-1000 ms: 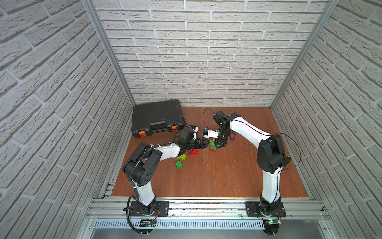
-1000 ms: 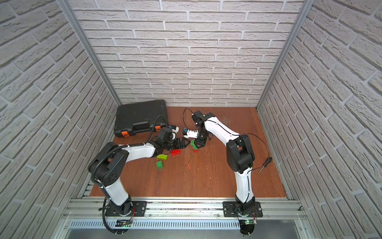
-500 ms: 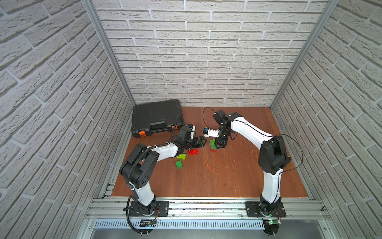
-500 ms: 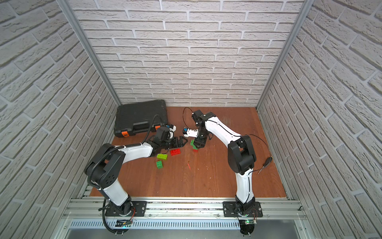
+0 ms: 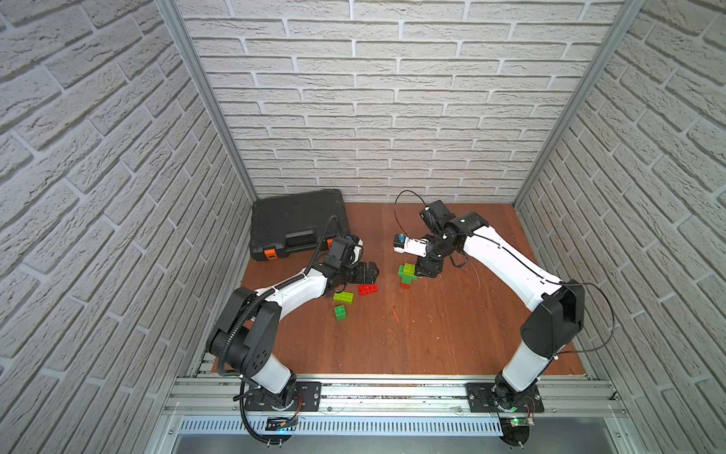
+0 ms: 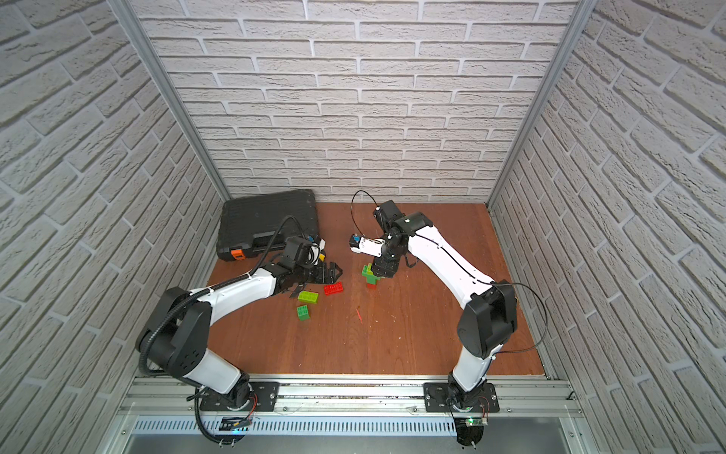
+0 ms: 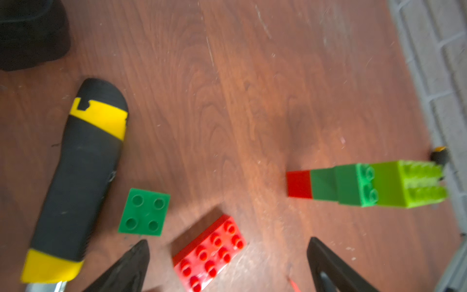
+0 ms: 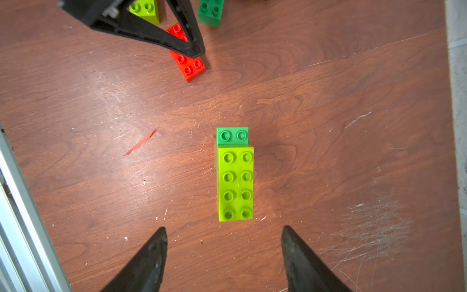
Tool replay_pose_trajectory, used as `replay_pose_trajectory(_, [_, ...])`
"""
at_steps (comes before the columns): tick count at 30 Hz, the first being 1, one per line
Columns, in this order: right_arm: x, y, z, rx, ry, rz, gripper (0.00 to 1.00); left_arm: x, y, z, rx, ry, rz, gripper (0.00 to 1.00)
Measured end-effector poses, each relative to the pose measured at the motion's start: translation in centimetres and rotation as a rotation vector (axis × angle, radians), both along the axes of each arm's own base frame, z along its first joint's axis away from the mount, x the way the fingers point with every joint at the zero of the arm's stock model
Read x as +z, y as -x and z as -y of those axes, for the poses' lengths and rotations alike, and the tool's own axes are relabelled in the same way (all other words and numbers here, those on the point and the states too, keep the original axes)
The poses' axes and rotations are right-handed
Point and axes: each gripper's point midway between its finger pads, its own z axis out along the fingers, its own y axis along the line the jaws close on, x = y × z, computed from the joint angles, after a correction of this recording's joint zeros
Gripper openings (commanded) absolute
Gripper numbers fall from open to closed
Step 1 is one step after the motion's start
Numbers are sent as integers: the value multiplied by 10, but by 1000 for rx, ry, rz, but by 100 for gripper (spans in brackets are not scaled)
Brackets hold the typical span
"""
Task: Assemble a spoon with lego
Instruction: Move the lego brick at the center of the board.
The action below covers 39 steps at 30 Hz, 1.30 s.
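- A black case (image 5: 298,222) lies closed at the far left rear of the wooden table (image 5: 451,334). I judge that it has no part in the build.
- A utility knife (image 7: 83,182), black with yellow bands, lies beside the loose bricks in the left wrist view. It is likewise not part of the work.
- Two bricks lie unjoined with their studs up: a lime oblong brick (image 5: 343,296) and, nearer the robot's base, a dark green square brick (image 5: 340,312). They are close together but apart.
- The left gripper (image 5: 367,272) hangs low with its jaws spread wide and empty.
- A red oblong brick (image 5: 368,289) lies flat just ahead of that gripper's tips, untouched as far as I can tell. It is probably the next piece to fetch.
- A thin red scrap (image 5: 395,315) lies on bare wood, clear of everything.
- The spoon (image 5: 407,273) is part built. It stands upright on its red end, with dark green above, then a wider dark green brick, and a lime top brick (image 8: 235,182) crowning it. Nothing grips it.
- The right gripper (image 5: 428,271) sits just beside the spoon with its jaws parted and holding nothing. In its wrist view the tips stop short of the lime top brick.
- By my reckoning the stem and the first rows of the head are done, and three loose bricks remain to be pressed on.
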Motion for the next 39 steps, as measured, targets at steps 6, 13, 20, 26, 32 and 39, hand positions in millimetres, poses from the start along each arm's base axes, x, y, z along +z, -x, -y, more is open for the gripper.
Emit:
replay_pose_trajectory(6, [13, 13, 8, -12, -23, 49, 71, -5, 11, 1, -149, -143, 9, 74])
replay_pose_trajectory(13, [21, 15, 21, -44, -23, 93, 71, -19, 32, 13, -430, -278, 65, 73])
replay_pose_trajectory(20, [38, 13, 35, -81, -32, 145, 71, -29, 26, 19, -595, -347, 98, 74])
replay_pose_trajectory(26, [38, 13, 43, -102, -22, 151, 71, -50, 21, 22, -666, -388, 68, 68])
replay_pose_trajectory(32, [39, 13, 49, -116, -15, 154, 70, -61, 23, 18, -709, -439, 50, 60])
replay_pose_trajectory(39, [42, 14, 50, -116, -16, 163, 69, -64, 26, 17, -741, -483, 59, 46])
